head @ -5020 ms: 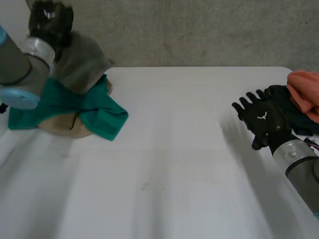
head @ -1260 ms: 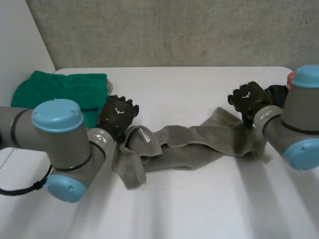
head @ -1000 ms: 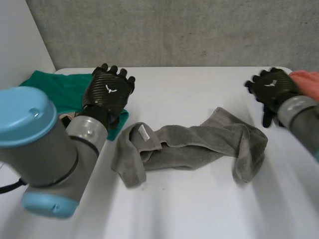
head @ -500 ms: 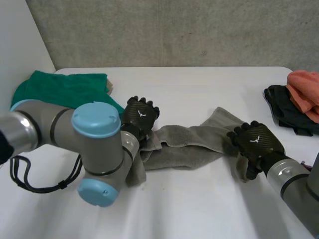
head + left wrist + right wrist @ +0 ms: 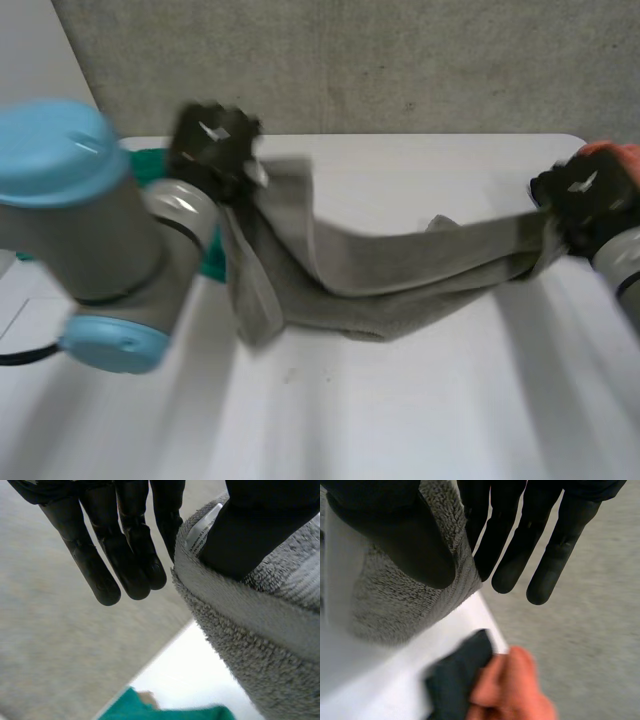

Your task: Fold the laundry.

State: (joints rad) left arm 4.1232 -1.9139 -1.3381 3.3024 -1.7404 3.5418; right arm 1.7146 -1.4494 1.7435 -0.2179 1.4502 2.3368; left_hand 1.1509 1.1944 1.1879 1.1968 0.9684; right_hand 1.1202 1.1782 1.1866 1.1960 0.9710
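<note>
Pinches the grey towel (image 5: pixel 400 265) at both ends, with the left hand (image 5: pixel 212 140) pressing its thumb on the labelled corner against a finger and the right hand (image 5: pixel 588 195) clamping the opposite edge the same way, and lets the middle sag to the white table (image 5: pixel 400 420). Risks a slip from either shallow thumb pinch if drawn tighter, likely dropping that end in a heap. Could also drag the twisted middle, or sweep into the green cloth (image 5: pixel 150 714) by the left hand or the dark garment (image 5: pixel 457 675) and orange garment (image 5: pixel 512 687) beside the right.
</note>
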